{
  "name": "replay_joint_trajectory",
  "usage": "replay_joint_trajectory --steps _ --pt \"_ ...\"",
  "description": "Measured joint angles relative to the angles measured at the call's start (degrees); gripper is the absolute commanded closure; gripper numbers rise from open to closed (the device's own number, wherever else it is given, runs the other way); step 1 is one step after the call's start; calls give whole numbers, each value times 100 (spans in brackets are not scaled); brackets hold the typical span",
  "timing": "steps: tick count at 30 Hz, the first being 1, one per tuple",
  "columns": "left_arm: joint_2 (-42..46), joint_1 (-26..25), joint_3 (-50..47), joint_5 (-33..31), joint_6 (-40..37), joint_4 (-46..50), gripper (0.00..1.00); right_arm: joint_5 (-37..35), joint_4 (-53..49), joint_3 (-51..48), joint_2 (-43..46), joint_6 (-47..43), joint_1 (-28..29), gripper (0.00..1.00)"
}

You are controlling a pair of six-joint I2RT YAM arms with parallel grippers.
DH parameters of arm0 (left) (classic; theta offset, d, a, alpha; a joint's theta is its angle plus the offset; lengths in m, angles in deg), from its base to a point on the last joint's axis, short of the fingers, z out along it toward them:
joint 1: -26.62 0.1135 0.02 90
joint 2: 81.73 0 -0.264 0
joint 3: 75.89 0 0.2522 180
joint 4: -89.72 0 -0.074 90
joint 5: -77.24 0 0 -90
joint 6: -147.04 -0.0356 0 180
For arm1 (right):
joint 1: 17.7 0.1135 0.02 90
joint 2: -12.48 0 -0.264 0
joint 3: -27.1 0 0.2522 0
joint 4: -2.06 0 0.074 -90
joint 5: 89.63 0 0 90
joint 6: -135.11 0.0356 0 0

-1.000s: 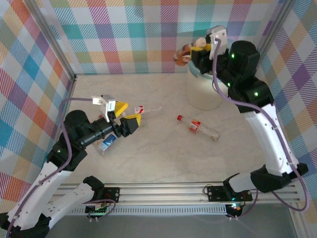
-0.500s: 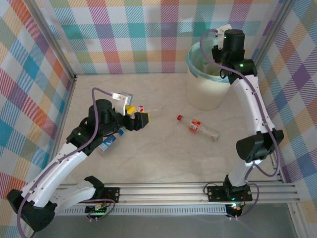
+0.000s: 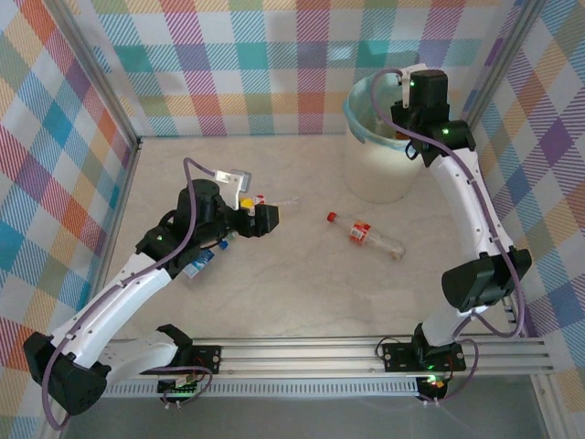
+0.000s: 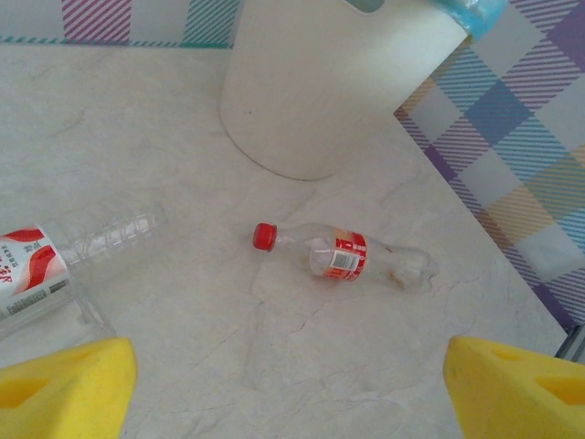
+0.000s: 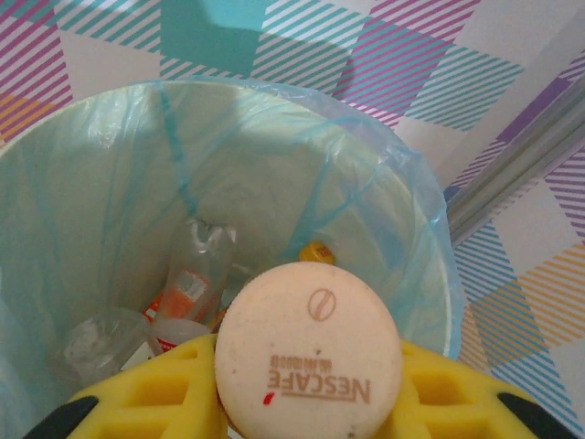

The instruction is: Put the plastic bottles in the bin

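1. My right gripper (image 5: 306, 398) is clamped on a Nescafe bottle (image 5: 309, 352), cream round end facing my wrist camera; it hangs right over the open bin (image 5: 428, 229).
2. Down in the bin's blue bag, several bottles (image 5: 187, 288) lie at the bottom.
3. My left gripper (image 4: 288, 402) is spread wide and empty, high over the table (image 4: 183, 137); a red-capped bottle (image 4: 343, 256) lies on its side ahead, between me and the bin; a clear bottle (image 4: 55, 261) with a red-and-white label lies just beside my left finger.
4. From above, a blue-labelled bottle (image 3: 196, 266) lies by my left arm.
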State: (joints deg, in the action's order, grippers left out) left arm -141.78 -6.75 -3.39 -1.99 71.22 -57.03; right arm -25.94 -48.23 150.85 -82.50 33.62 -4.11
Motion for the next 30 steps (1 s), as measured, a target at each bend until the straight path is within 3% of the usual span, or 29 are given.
replay_joint_trajectory --steps 2,5,8,30 --pt "-39 0 0 0 0 0 13 -35 4 -9 37 59 35 65" --pt "-83 0 0 0 2 2 13 -85 7 -57 92 136 72 45" --pt "-120 0 0 2 17 2 13 -133 4 -63 96 188 76 39" --pt "-264 0 17 -98 131 52 12 -138 -223 -61 52 385 273 41"
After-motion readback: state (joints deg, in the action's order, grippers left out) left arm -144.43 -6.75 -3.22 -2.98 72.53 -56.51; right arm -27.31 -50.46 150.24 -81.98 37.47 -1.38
